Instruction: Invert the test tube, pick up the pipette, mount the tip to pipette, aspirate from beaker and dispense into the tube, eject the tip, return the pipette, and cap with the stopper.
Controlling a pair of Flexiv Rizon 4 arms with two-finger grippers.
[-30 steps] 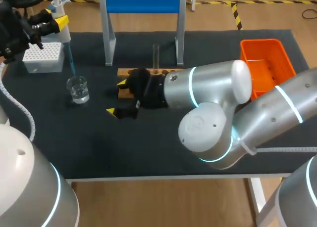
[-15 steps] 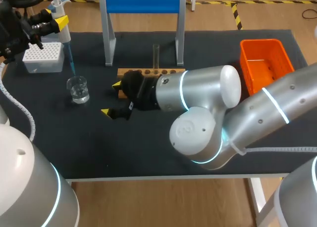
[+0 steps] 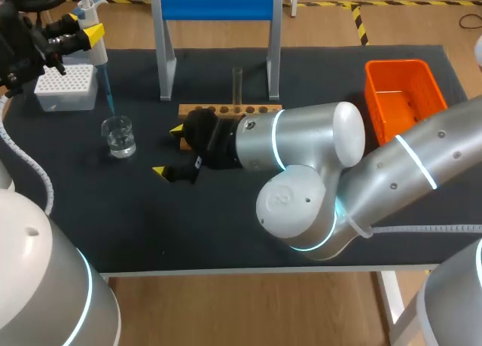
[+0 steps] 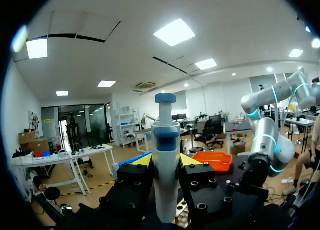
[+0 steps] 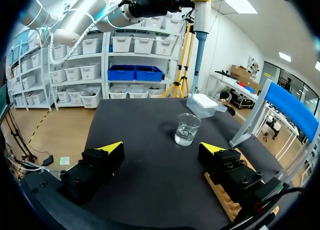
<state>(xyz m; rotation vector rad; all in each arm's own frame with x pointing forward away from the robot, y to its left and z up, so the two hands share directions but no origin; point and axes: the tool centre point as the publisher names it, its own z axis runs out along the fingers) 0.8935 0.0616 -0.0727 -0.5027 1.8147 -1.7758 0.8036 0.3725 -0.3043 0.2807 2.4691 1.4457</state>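
Note:
My left gripper [image 3: 81, 35] is shut on the white and blue pipette [image 3: 96, 48], held upright at the table's far left. Its thin blue tip points down over the glass beaker [image 3: 119, 136], which holds clear liquid. In the left wrist view the pipette [image 4: 166, 160] stands between the yellow fingertips [image 4: 141, 160]. My right gripper [image 3: 169, 150] hovers open with nothing in it beside the left end of the wooden rack [image 3: 230, 110], where the test tube [image 3: 236, 84] stands upright. In the right wrist view the gripper [image 5: 161, 150] faces the beaker [image 5: 187, 130] and the pipette [image 5: 201, 19].
A white tip box [image 3: 66, 87] sits at the far left behind the beaker. A blue-topped stand [image 3: 218, 4] straddles the back of the rack. An orange basket [image 3: 401, 97] is at the far right. My right arm's bulky elbow [image 3: 301, 203] hangs over the table's middle.
My right gripper has slid left along the rack's front and a little toward the beaker, then stayed put. The left arm with the pipette has not moved.

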